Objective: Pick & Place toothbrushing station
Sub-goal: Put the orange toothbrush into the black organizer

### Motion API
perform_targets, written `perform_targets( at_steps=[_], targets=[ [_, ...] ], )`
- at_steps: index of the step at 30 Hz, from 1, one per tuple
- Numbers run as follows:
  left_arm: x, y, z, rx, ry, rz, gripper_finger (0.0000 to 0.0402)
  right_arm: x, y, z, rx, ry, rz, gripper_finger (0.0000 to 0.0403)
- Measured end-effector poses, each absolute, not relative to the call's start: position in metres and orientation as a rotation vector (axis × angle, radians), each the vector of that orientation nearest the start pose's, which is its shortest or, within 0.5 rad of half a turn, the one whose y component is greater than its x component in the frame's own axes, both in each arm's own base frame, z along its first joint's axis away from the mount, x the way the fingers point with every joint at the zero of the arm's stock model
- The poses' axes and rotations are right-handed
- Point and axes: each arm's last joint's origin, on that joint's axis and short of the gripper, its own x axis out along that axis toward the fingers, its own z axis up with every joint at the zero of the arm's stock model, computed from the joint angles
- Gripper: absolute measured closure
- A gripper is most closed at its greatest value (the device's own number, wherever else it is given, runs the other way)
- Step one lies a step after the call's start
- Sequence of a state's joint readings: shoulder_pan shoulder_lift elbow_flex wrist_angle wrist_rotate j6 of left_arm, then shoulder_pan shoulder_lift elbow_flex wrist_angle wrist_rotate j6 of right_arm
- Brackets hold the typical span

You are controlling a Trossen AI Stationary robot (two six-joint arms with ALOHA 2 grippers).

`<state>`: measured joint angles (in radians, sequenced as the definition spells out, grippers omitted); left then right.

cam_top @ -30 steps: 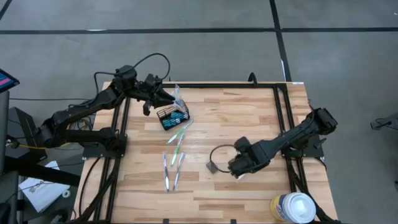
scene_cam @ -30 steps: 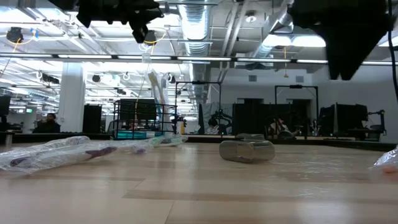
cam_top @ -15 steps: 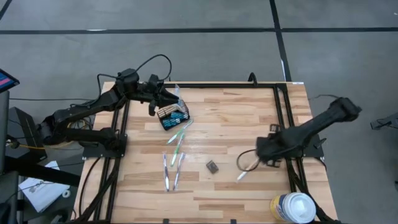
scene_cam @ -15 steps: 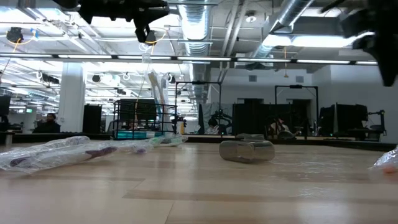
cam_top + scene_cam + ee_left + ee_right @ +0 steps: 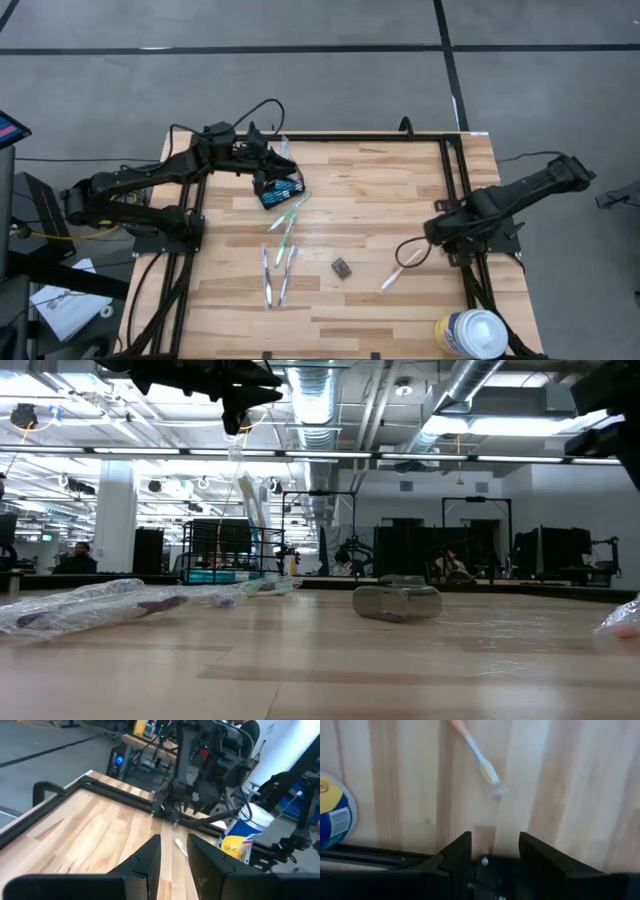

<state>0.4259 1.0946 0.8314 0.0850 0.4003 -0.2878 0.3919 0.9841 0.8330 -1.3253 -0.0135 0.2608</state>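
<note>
The wire-mesh caddy (image 5: pixel 279 186), upper left of the frame, is judged light and stiff, best gripped by its rim; both empty grippers, left gripper (image 5: pixel 173 851) and right gripper (image 5: pixel 495 851), are seen parted.

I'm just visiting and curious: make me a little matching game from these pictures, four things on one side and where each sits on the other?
Things:
1. caddy
2. grey block
3. canister
4. right gripper

Places:
A. at the table's right rail, nothing between its fingers
B. near corner on the right arm's side
C. under the left gripper, far left part of the table
D. mid-table, lying alone on the wood

Pairs: 1-C, 2-D, 3-B, 4-A
</note>
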Motion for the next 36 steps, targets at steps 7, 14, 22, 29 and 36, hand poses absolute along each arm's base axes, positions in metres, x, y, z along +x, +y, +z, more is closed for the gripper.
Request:
perform_targets(
  at_steps=[7, 14, 22, 29, 36],
  targets=[
    [0.232, 0.093, 0.311, -0.361, 0.173, 0.061, 0.0311, 0.159, 0.061, 0.223, -0.128, 1.478, 0.252, 0.0249],
    [0.232, 0.094, 0.310, -0.341, 0.179, 0.065, 0.0311, 0.174, 0.062, 0.186, -0.094, 1.580, 0.285, 0.0249],
    [0.233, 0.096, 0.308, -0.318, 0.185, 0.067, 0.0312, 0.189, 0.062, 0.181, -0.060, 1.502, 0.295, 0.0249],
    [0.233, 0.096, 0.308, -0.309, 0.185, 0.066, 0.0311, 0.195, 0.061, 0.170, -0.054, 1.556, 0.277, 0.0249],
    [0.233, 0.096, 0.308, -0.291, 0.187, 0.064, 0.0311, 0.206, 0.066, 0.155, -0.033, 1.554, 0.293, 0.0254]
  ],
)
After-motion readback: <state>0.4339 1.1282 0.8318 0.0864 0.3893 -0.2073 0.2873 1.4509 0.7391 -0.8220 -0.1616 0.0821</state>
